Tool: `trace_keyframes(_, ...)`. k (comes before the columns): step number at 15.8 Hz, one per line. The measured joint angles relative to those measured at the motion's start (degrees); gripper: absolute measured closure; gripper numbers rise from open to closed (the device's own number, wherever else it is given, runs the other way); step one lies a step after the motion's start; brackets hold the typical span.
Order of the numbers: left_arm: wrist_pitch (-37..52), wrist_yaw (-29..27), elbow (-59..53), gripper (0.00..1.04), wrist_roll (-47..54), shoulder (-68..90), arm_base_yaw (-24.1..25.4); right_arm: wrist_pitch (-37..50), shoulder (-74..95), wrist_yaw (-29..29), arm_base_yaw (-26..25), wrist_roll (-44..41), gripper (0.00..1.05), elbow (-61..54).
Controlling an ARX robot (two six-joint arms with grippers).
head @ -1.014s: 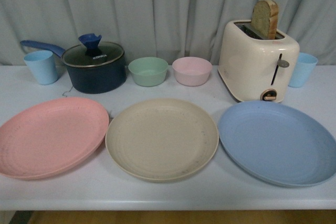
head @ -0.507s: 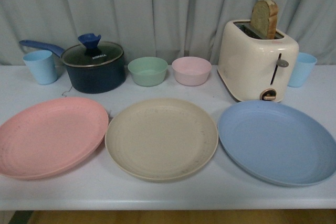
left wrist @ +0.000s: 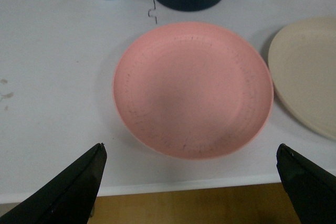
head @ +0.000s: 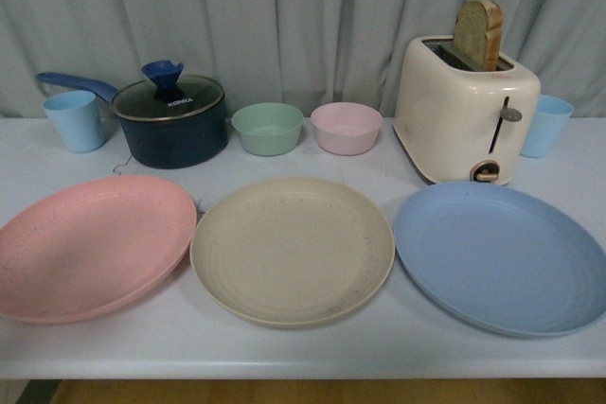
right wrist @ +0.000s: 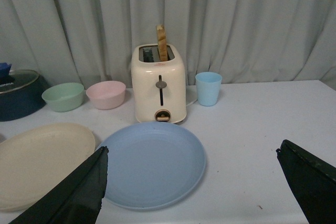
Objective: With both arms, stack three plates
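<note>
Three plates lie side by side in a row near the table's front edge: the pink plate (head: 90, 245) at the left, the beige plate (head: 292, 249) in the middle, the blue plate (head: 500, 257) at the right. No arm shows in the front view. My left gripper (left wrist: 191, 182) is open and empty, hovering above the table's front edge just short of the pink plate (left wrist: 193, 88). My right gripper (right wrist: 191, 182) is open and empty, held back from the blue plate (right wrist: 152, 163), with the beige plate (right wrist: 39, 161) beside it.
Behind the plates stand a light blue cup (head: 74, 120), a dark lidded saucepan (head: 172, 118), a green bowl (head: 267, 128), a pink bowl (head: 346, 127), a cream toaster (head: 464, 111) holding a bread slice, and another blue cup (head: 544, 125). A grey curtain hangs behind.
</note>
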Motion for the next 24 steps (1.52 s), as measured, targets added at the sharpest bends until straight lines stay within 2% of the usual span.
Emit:
trace_keyframes(6, -1.49, 3.3, 16.04, 0.07, 4.5, 25.27, 3.45, 0.0, 0.0, 0.0, 0.0, 0.0, 0.06, 0.0)
trace_keyframes(11, -3.21, 3.54, 28.57, 0.07, 5.86, 40.87, 4.76, 0.0, 0.0, 0.0, 0.0, 0.0, 0.06, 0.0)
trace_keyframes(21, -5.4, 2.43, 40.04, 0.07, 6.23, 55.58, 5.9, 0.0, 0.0, 0.0, 0.0, 0.0, 0.06, 0.0)
trace_keyframes(22, -5.22, 2.21, 40.5, 0.11, 6.05, 56.76, 6.32, 0.0, 0.0, 0.0, 0.0, 0.0, 0.06, 0.0)
trace_keyframes(24, -5.29, 2.12, 41.59, 0.33, 4.98, 58.51, 7.3, 0.0, 0.0, 0.0, 0.0, -0.02, 0.06, 0.0)
